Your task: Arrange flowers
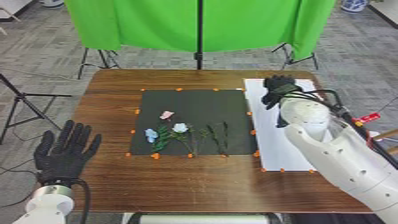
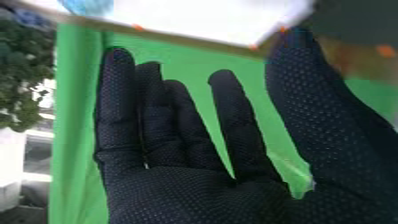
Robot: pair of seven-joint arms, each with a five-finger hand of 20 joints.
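Flowers (image 1: 180, 128) lie on the dark mat (image 1: 195, 102) between the two robot hands, touching neither.
The right hand (image 1: 279, 84) is over the far part of the white board (image 1: 284, 161), beyond and to the right of the flowers; in the right wrist view the right hand (image 2: 182, 192) is released, fingers straight, thumb apart. The left hand (image 1: 64, 159), also spread open, is left of the mat, nearest the blue bloom (image 1: 151, 134).

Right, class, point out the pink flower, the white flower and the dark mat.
Pink flower (image 1: 166, 115): head view, on its bloom.
White flower (image 1: 180, 128): head view, on its bloom.
Dark mat (image 1: 200, 100): head view, on its bare far part.
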